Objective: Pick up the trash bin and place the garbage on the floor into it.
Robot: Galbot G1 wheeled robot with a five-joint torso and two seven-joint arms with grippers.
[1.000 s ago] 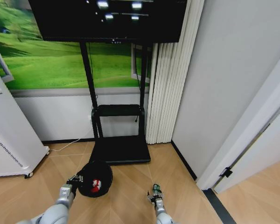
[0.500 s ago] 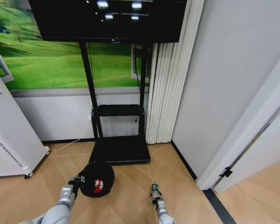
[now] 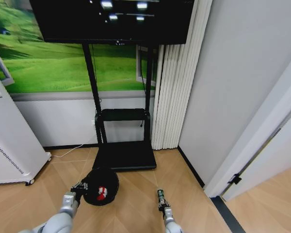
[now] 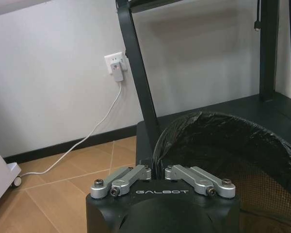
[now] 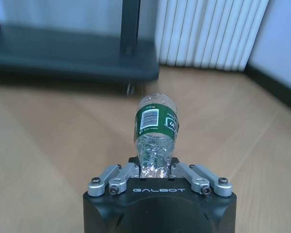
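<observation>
We log the trash bin (image 3: 101, 186), black and lined with a black bag, held just above the wooden floor (image 3: 131, 199) at the robot's left front, directly in front of the base of the TV stand (image 3: 124, 154). A red-and-white piece of garbage (image 3: 100, 192) lies inside it. The left gripper (image 3: 78, 187) has its fingers closed on the near rim of the bin; in the left wrist view the rim of the trash bin (image 4: 218, 141) sits pinched at the left gripper (image 4: 157, 171).

The clear bottle (image 5: 156, 128) with the green label stands out from the right gripper (image 5: 155, 167), whose fingers are clamped narrowly on its lower end. In the head view the right gripper (image 3: 162, 203) holds the bottle (image 3: 160, 194) above the floor, well apart from the bin, to its right.

Behind, we note a white appliance (image 3: 9, 145) on the left and a wall socket (image 4: 116, 64) with a white cable running down to the floor.
</observation>
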